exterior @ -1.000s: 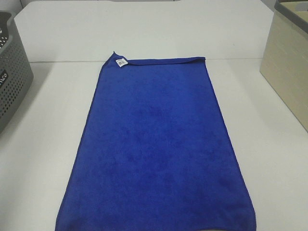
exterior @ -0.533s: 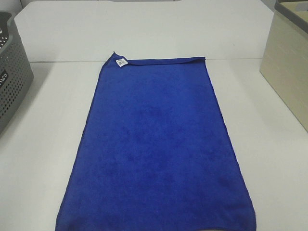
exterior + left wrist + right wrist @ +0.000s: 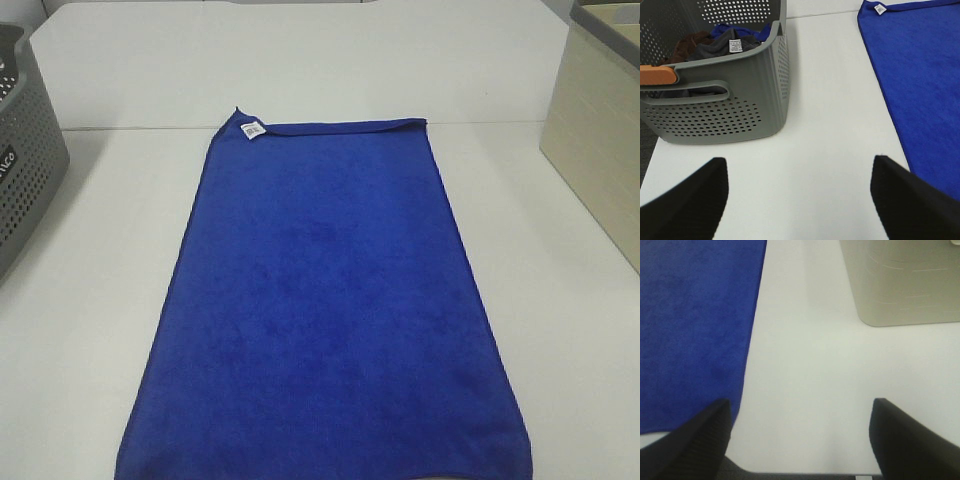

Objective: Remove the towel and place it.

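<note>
left fingers (image 3: 799, 200): mine, spread apart, empty, over bare table (image 3: 835, 125).
right fingers (image 3: 800, 440): spread wide, holding nothing.
towel (image 3: 325, 300): flat mid-table, tag corner at 11 o'clock, probably laid out for an edge pickup.
left wrist only: clothes inside the grey basket (image 3: 735, 112).
right wrist only: beige box (image 3: 905, 280) up close.
high view: no arms.

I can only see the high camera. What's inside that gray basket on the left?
Observer: The left wrist view shows the basket holds dark, brown and blue clothes.
Operator: Where are the robot's hands? I see none!
Observer: Both wrist views show them: the left gripper hangs open over bare table between the basket and the towel.
Operator: And the other one?
Observer: The right gripper is open too, holding nothing, between the towel and the beige box.
</note>
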You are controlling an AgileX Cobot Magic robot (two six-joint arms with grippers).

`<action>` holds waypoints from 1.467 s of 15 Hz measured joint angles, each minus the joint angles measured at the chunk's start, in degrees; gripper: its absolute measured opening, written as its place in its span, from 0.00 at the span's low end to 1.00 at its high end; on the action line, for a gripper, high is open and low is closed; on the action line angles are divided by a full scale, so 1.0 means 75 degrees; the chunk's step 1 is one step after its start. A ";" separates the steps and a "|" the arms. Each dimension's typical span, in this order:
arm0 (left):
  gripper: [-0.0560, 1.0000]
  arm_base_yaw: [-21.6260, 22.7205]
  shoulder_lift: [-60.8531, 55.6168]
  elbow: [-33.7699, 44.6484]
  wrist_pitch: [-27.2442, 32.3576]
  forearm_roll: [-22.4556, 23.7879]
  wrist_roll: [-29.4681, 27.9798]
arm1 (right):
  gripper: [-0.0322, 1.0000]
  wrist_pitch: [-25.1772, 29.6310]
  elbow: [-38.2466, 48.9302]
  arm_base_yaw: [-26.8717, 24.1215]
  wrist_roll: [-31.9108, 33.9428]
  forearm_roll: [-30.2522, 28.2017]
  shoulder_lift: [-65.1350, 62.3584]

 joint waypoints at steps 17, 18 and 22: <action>0.76 0.0000 0.0000 0.0252 -0.0313 -0.0336 -0.0405 | 0.76 -0.0214 0.0076 0.0000 -0.0176 0.0046 -0.0688; 0.76 0.0000 0.0000 0.0252 -0.0313 -0.0336 -0.0405 | 0.76 -0.0214 0.0076 0.0000 -0.0176 0.0046 -0.0688; 0.76 0.0000 0.0000 0.0252 -0.0313 -0.0336 -0.0405 | 0.76 -0.0214 0.0076 0.0000 -0.0168 0.0046 -0.0688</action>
